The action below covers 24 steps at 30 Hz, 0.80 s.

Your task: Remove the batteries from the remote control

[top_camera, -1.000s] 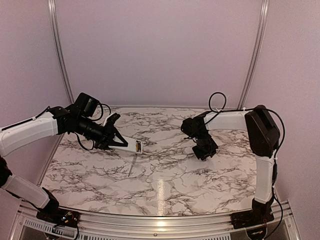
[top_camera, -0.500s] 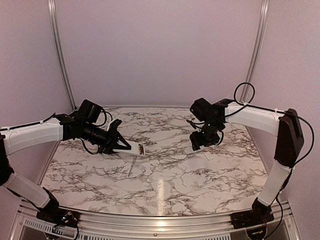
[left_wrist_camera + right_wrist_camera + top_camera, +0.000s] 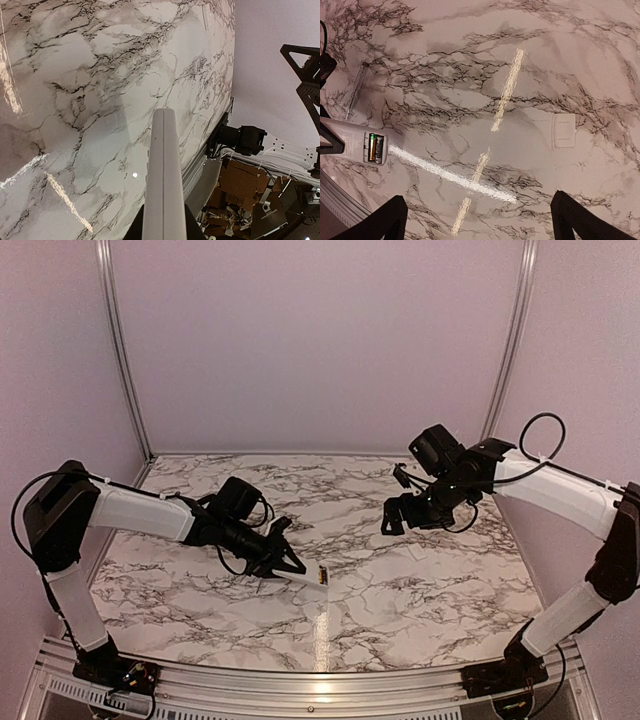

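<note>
While the left end effector (image 3: 287,563) pinched the remote control (image 3: 312,576) at one end, the right end effector (image 3: 477,200) hung spread wide above the counter (image 3: 420,600).
The batteries (image 3: 375,148), one golden-orange and one dark, sat side by side in the recess at the remote's free end, facing up. A thin rod (image 3: 356,90) lay near it; a small flat white piece (image 3: 564,131) lay well apart, on the right arm's side.

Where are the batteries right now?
Right wrist view, far left: the batteries sit side by side in the remote control's recess, at the end away from the left gripper holding it.
</note>
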Each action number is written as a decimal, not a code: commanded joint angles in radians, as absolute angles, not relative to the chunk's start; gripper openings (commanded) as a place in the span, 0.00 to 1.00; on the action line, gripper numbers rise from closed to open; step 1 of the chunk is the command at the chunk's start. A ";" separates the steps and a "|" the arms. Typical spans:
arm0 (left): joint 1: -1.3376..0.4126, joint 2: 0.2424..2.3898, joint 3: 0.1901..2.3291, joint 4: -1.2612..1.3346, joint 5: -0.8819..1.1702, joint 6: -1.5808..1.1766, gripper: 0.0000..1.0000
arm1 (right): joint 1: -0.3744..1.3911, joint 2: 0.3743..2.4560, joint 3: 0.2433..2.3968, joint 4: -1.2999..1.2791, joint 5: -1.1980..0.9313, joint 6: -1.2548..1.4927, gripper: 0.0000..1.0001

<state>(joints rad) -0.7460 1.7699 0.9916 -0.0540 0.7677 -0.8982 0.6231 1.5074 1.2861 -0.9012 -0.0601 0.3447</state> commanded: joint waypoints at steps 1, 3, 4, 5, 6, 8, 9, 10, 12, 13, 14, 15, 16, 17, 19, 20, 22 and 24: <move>-0.759 1.855 1.068 0.043 0.805 -0.902 0.00 | 0.617 1.445 1.241 -0.854 -0.104 0.396 0.98; -0.763 1.895 1.081 0.053 0.818 -0.904 0.00 | 0.617 1.416 1.215 -0.840 -0.105 0.415 0.98; -0.766 1.909 1.082 0.069 0.827 -0.911 0.00 | 0.617 1.400 1.200 -0.832 -0.107 0.424 0.98; -0.768 1.921 1.081 0.087 0.837 -0.920 0.00 | 0.617 1.387 1.187 -0.825 -0.110 0.433 0.98; -0.772 1.934 1.083 0.102 0.840 -0.927 0.00 | 0.617 1.375 1.177 -0.820 -0.112 0.439 0.98; -0.776 1.958 1.091 0.117 0.848 -0.931 0.00 | 0.617 1.355 1.162 -0.817 -0.113 0.453 0.98; -0.779 1.969 1.097 0.118 0.848 -0.930 0.00 | 0.616 1.342 1.156 -0.815 -0.115 0.460 0.98; -0.783 1.980 1.104 0.123 0.847 -0.929 0.00 | 0.616 1.331 1.143 -0.810 -0.121 0.467 0.98; -0.789 2.004 1.119 0.127 0.845 -0.931 0.00 | 0.617 1.309 1.125 -0.797 -0.136 0.479 0.98; -0.793 2.017 1.128 0.128 0.844 -0.931 0.00 | 0.617 1.301 1.117 -0.789 -0.145 0.485 0.98; -0.795 2.029 1.137 0.128 0.844 -0.931 0.00 | 0.617 1.294 1.112 -0.784 -0.153 0.491 0.99; -0.798 2.037 1.145 0.129 0.844 -0.930 0.00 | 0.617 1.292 1.108 -0.779 -0.159 0.493 0.98; -0.800 2.045 1.152 0.129 0.843 -0.928 0.01 | 0.617 1.292 1.104 -0.773 -0.165 0.495 0.98; -0.802 2.051 1.158 0.129 0.844 -0.925 0.03 | 0.617 1.295 1.102 -0.767 -0.170 0.494 0.98; -0.802 2.058 1.160 0.128 0.842 -0.921 0.07 | 0.617 1.308 1.104 -0.760 -0.175 0.493 0.99; -0.801 2.061 1.160 0.125 0.842 -0.916 0.09 | 0.617 1.318 1.109 -0.758 -0.177 0.492 0.98; -0.802 2.065 1.160 0.106 0.840 -0.900 0.12 | 0.617 1.339 1.123 -0.754 -0.180 0.488 0.98; -0.802 2.064 1.158 0.076 0.834 -0.878 0.19 | 0.617 1.358 1.138 -0.746 -0.187 0.484 0.98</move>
<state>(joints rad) -0.7990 2.0422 1.1328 0.0929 0.8295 -0.9253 0.6231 1.3220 1.1065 -0.7807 -0.1661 0.4793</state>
